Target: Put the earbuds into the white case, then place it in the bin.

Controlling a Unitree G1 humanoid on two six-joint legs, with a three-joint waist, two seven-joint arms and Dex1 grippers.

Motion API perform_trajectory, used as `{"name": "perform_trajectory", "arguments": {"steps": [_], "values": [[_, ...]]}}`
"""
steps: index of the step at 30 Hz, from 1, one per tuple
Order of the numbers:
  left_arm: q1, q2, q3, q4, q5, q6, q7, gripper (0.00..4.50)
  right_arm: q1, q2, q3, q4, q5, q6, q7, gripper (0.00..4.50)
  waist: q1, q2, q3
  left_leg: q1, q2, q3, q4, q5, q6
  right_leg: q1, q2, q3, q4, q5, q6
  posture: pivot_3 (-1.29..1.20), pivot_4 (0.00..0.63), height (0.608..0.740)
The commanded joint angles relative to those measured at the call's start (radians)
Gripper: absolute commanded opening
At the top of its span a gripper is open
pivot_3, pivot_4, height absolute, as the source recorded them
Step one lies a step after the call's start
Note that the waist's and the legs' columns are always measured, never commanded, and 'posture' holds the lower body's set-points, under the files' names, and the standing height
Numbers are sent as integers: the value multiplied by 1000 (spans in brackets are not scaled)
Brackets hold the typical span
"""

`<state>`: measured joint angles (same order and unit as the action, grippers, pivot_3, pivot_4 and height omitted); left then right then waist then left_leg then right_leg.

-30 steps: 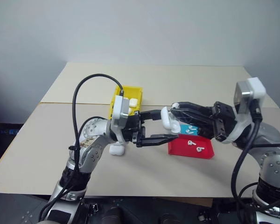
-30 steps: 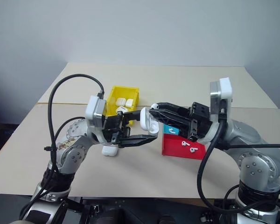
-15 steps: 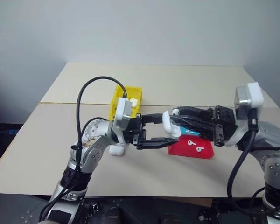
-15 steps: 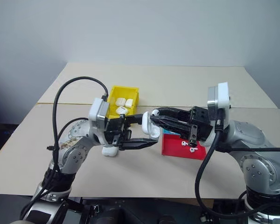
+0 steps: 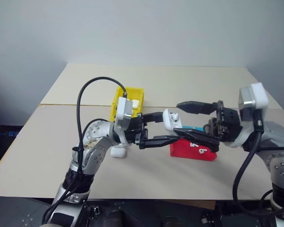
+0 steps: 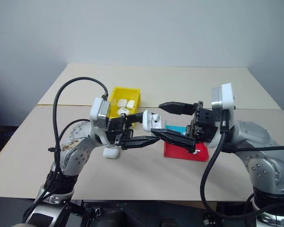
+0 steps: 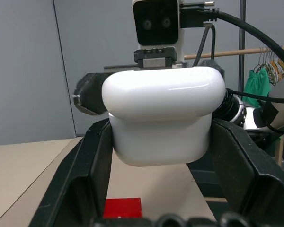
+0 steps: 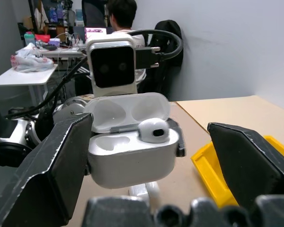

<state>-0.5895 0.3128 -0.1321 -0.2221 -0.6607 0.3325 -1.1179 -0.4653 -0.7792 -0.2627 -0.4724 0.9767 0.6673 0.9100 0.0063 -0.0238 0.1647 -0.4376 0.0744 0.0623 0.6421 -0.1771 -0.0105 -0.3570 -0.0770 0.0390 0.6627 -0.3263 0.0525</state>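
A: Where's the white case [image 8: 132, 142]?
B: Held up in the air above the desk [image 5: 47, 142], between the two arms. Left gripper [image 5: 166, 127] has its jaws clamped on the case body, lid flipped open. One earbud [image 8: 153, 129] sits in one well, the other well looks empty.
A: Right gripper [image 5: 195, 122]?
B: Jaws spread wide, nothing in them, just beside the case.
A: How will the case handle?
B: My guess: light, stiff, glossy, so slippery. Hold it by the body's narrow ends as now, not by the lid; the hinge looks like the weak point. The seated bud could tip out if the case tilts.
A: The other earbuds?
B: Tiny and slick. Best pinched by the stem, gently.
A: Containers?
B: Yellow bin [image 5: 119, 93] at the back holds a few white cases. Red tray [image 5: 180, 150] under the right gripper has loose earbuds [image 5: 199, 150], at least two. Teal tray [image 6: 176, 129] behind it, contents mostly hidden. One more case [image 5: 117, 152] lies on the desk under the left arm.
A: Progress?
B: Looks like one bud in, one to go, then shut the lid and bin it.
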Motion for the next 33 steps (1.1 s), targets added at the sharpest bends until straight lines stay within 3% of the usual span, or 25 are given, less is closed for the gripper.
{"name": "perform_trajectory", "arguments": {"steps": [1, 4, 7, 11, 14, 21, 24, 27, 33], "values": [[-10, 8, 20, -41, -9, -17, -5, 2770, -56, -96, -36, 87, -47, -7, 50, 4478, 0, 0, 0, 0, 0, 0, 0, 0, 0, 0, 0, 0, 0, 0, 0, 0, 150, 740], [-2, 13, 20, -58, -15, -14, 2, 2770, -175, -253, 125, 227, -259, -12, 105, 4478, -1, 2, 1, 0, 0, 1, 0, 0, 0, -1, 0, 1, 0, 0, 0, 0, 150, 740], [4, 8, 19, -62, -11, -18, 12, 2770, -298, -321, 365, 338, -543, -76, 137, 4478, -9, 2, 1, 0, 0, 1, -1, 0, 0, -3, 0, 2, 0, 0, 0, 0, 150, 740], [13, 6, 22, -69, -12, -20, 21, 2770, -467, -265, 630, 491, -850, -178, 205, 4478, -25, 2, 1, -2, 0, 3, -2, 0, 0, -7, 0, 4, 1, 0, 0, 0, 150, 740], [12, 2, 20, -70, -5, -23, 32, 2770, -553, -207, 733, 617, -985, -276, 267, 4478, -25, 3, 2, -6, 0, 4, -2, 0, 0, -12, 0, 5, 2, 0, 0, 0, 150, 740], [51, 21, 42, -95, -7, -22, 62, 2770, -705, -77, 833, 981, -1175, -523, 378, 4478, -13, 4, 2, -9, 0, 5, -1, 0, 0, -13, 0, 4, -1, 0, 0, 0, 150, 740], [67, 17, 37, -111, -10, -22, 70, 2770, -752, -33, 840, 1126, -1218, -636, 410, 3928, -11, 4, 2, -9, 1, 4, -1, 0, -1, -13, 0, 3, 0, 0, 0, 0, 150, 740], [69, 10, 34, -118, -15, -19, 77, 2770, -792, 5, 834, 1248, -1245, -747, 452, 2936, -12, 4, 2, -9, 1, 5, -1, 1, -1, -13, 0, 4, 0, 0, 0, 0, 150, 740], [58, -7, 20, -124, -18, -13, 83, 2770, -850, 51, 827, 1423, -1289, -932, 530, 2936, -16, 4, 2, -9, 1, 5, -1, 1, -2, -13, 0, 4, 1, 0, 0, 0, 150, 740]]}}
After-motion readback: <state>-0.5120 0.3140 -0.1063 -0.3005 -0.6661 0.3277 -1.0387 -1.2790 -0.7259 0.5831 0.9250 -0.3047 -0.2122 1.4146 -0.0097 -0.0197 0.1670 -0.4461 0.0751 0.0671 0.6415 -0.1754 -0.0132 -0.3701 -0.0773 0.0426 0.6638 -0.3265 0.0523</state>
